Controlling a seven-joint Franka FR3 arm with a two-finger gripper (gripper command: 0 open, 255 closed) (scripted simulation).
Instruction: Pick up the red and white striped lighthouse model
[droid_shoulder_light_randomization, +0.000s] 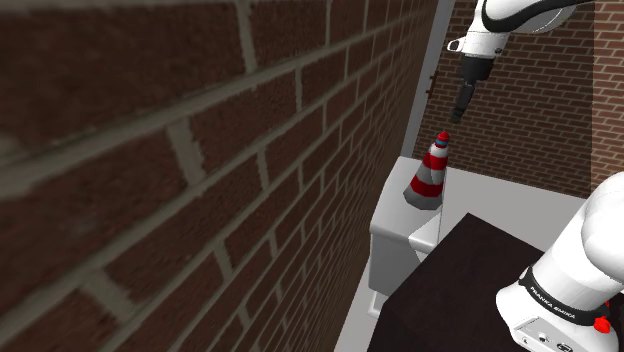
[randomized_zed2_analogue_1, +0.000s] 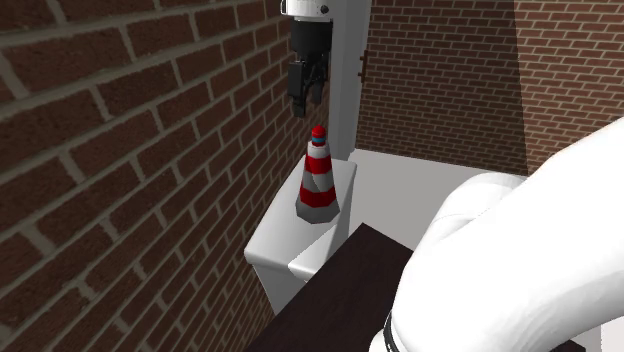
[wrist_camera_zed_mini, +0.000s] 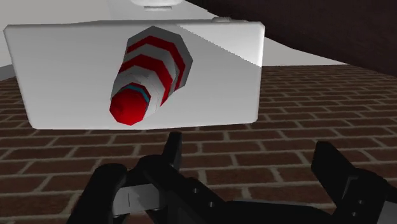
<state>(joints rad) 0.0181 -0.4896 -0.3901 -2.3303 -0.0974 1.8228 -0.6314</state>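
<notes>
Progress: we judge the grasp not yet begun; descent, closing and lift remain.
Gripper (randomized_zed2_analogue_1: 303, 104): above the lighthouse (randomized_zed2_analogue_1: 318, 185), jaws wide apart, holding nothing.
Lighthouse: upright on the white tank (randomized_zed2_analogue_1: 279, 238).
Surroundings: brick wall (droid_shoulder_light_randomization: 150, 150) close beside; we see nothing intervening.

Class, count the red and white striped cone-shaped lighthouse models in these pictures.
1. The lighthouse model stands upright on the white rectangular fixture beside the brick wall, below the open black gripper. Others could hide behind the arm.
</notes>
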